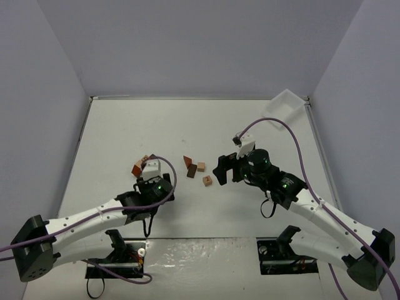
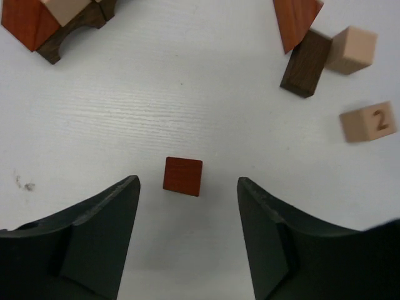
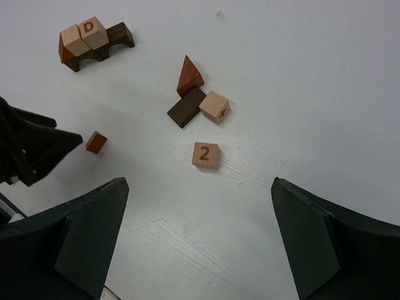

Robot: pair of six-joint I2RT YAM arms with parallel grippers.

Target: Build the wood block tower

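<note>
The tower (image 3: 94, 42) is a low cluster: a dark brown arch carrying two pale cubes, one marked D, with a red-brown block at its left end. It also shows in the left wrist view (image 2: 47, 25) and the top view (image 1: 142, 165). A small red-brown cube (image 2: 183, 176) lies just ahead of my open, empty left gripper (image 2: 187, 185), partly between its tips. A red wedge (image 3: 189, 76), a dark brown block (image 3: 185, 107) and a pale cube (image 3: 214, 106) lie together. The pale cube marked 2 (image 3: 206, 155) lies just ahead of my open, empty right gripper (image 3: 200, 182).
A white plastic tray (image 1: 286, 100) leans at the far right corner. Grey walls close the table (image 1: 187, 125) on three sides. The two grippers (image 1: 150, 170) (image 1: 220, 169) face each other across the loose blocks.
</note>
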